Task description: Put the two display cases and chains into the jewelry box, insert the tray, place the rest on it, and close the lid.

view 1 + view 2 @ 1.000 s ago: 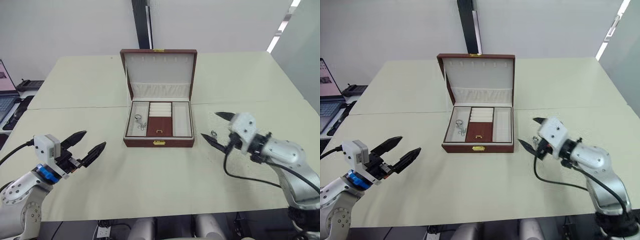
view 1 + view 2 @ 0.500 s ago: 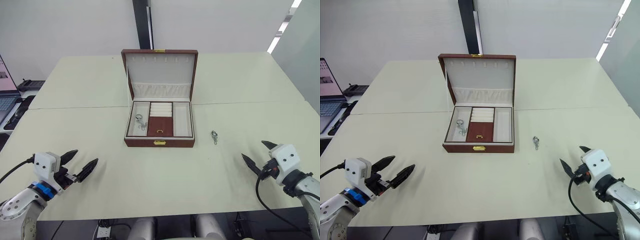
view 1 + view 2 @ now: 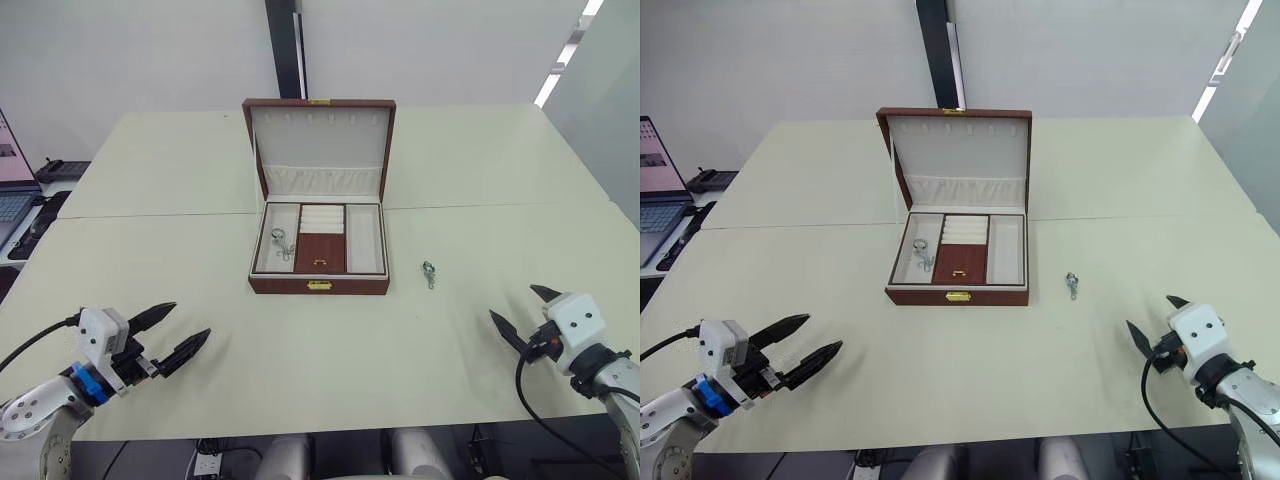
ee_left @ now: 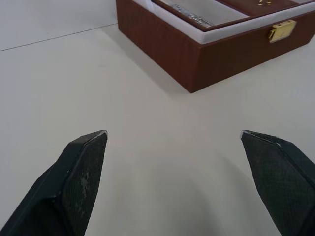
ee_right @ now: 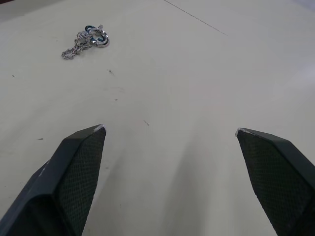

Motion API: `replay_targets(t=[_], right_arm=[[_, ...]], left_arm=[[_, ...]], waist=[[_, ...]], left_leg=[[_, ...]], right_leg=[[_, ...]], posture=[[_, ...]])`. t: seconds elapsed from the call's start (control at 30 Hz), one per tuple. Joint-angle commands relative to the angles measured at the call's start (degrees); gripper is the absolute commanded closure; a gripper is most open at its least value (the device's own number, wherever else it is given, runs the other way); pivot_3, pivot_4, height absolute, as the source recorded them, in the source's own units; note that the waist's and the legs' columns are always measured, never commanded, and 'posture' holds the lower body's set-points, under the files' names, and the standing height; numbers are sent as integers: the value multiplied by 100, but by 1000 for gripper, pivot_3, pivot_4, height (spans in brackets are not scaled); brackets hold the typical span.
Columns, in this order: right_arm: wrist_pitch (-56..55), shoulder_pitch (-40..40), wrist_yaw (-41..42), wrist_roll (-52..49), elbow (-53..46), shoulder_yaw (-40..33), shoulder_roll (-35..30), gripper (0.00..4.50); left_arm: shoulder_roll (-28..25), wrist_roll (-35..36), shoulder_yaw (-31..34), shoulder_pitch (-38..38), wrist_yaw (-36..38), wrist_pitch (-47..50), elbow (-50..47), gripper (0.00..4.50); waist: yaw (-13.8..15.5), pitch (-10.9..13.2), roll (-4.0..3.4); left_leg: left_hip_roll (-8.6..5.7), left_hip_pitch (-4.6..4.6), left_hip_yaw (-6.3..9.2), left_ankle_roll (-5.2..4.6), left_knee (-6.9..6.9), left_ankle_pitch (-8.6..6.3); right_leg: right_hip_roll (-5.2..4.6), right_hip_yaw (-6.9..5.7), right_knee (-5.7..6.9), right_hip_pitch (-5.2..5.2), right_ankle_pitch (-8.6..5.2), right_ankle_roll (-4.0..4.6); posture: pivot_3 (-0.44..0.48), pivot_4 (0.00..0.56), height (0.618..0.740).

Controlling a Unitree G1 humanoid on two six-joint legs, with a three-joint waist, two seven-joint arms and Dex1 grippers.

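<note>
An open jewelry box (image 3: 318,240) on a pale table (image 3: 300,370), with two robot grippers resting low at either side.

The brown box sits at the centre of the frame, lid upright, showing cream compartments; a chain (image 3: 279,243) lies in its left compartment. A second small chain with a ring (image 3: 429,272) lies on the table just right of the box. The left gripper (image 3: 172,331) is at the lower left, fingers spread wide and holding nothing. The right gripper (image 3: 521,315) is at the lower right, likewise spread wide and empty, well apart from the loose chain.
</note>
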State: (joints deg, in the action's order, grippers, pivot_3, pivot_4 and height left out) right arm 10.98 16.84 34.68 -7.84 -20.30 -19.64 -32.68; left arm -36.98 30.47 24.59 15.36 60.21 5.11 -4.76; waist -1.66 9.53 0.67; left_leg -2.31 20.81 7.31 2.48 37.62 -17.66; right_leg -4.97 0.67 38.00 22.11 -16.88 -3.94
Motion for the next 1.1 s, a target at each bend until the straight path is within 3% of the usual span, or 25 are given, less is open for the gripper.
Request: replay_targets(t=[0.03, 0.2, 0.47, 0.73, 0.87, 1.1], right_arm=[[-117, 32, -68, 7, -176, -77, -48, 10], [-125, 92, -61, -24, -280, -38, -29, 10], [-63, 312, -42, -58, -730, 241, 39, 10], [1284, -128, -478, -242, -1710, 933, 343, 10], [2374, -769, -1152, -59, -1977, 1593, 803, 10], [3124, -1459, -1965, 361, -1610, 2150, 1341, 10]], left_arm=[[-214, 319, -218, -101, 347, 181, -729, 0], [-439, 673, -659, -480, 657, 596, -1383, 0], [-470, 654, -1656, -1490, 1143, 637, -1696, 0], [-418, 634, -1816, -1343, 1345, 502, -1771, 0], [-311, 635, -1811, -1289, 1189, 478, -1811, 0], [-262, 535, -1796, -1161, 990, 417, -1841, 0]], waist=[[0, 0, 0], [0, -1, -2], [0, -2, -5], [-12, -4, -9], [-4, -4, -7], [-4, -4, -8]], left_leg=[[0, 0, 0, 0, 1, 0], [0, -1, -1, 0, 2, 0], [-2, -2, -3, 0, 6, 0], [1, -4, -2, 0, 7, 0], [-1, -2, 3, 1, 11, 1], [-3, 1, 5, 2, 11, 1]], right_leg=[[-1, 0, 0, -1, 0, 0], [-1, 1, 1, -2, 0, 0], [1, 1, 4, -4, 0, 0], [5, 4, 7, -3, 0, 0], [4, 1, 6, -4, 0, 0], [3, 2, 5, 2, 0, 0]], posture=[[0, 150, 740], [0, 150, 740], [0, 150, 740], [0, 150, 740], [0, 150, 740], [0, 150, 740]])
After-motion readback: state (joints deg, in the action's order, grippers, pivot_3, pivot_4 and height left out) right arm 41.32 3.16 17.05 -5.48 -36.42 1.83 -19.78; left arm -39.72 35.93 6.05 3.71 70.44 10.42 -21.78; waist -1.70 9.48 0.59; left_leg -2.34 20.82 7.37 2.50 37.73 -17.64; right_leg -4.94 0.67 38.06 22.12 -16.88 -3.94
